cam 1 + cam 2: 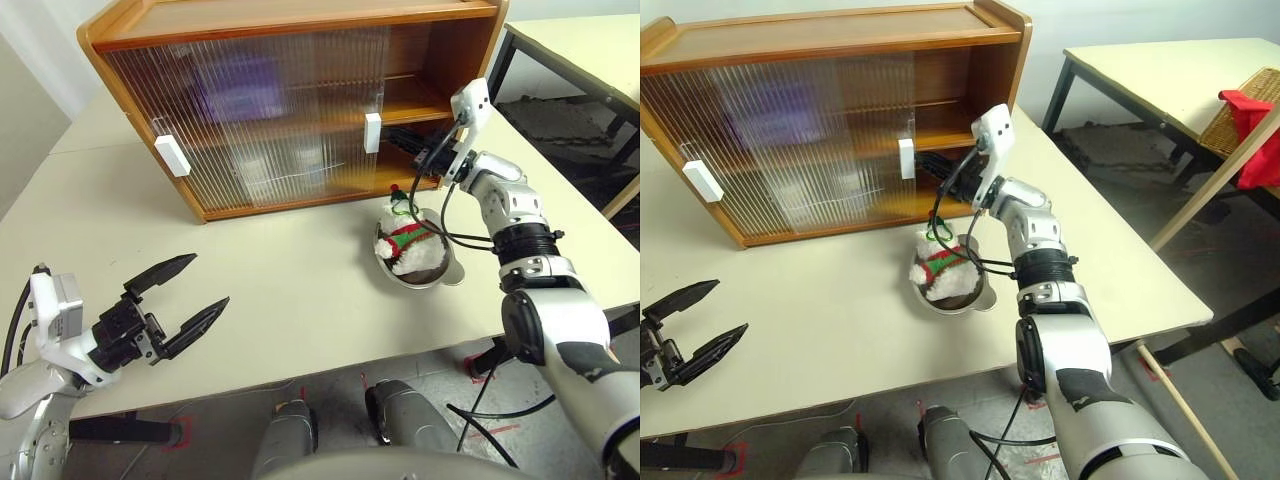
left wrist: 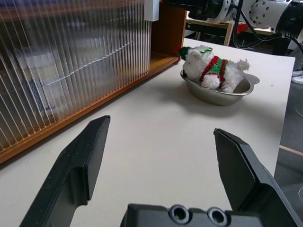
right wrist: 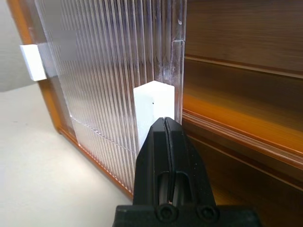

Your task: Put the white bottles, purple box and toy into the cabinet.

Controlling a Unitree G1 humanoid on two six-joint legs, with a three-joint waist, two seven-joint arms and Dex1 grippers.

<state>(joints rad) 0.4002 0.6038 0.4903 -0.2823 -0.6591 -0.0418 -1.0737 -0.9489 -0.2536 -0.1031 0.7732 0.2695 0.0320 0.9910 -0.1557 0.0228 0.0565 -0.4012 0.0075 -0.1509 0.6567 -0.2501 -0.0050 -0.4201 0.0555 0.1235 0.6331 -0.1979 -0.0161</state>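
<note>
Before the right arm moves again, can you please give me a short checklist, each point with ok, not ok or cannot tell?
1. Right gripper shut, fingers together: ok.
2. Its tips at the white handle of the sliding door: ok; real contact: cannot tell.
3. Right end of the cabinet open for loading: ok.
4. Toy inside the cabinet: not ok, it lies in the metal bowl on the table.
5. Left gripper open and apart from everything: ok.
6. Purple box behind the door: ok, only a purple shape through the ribs.
</note>
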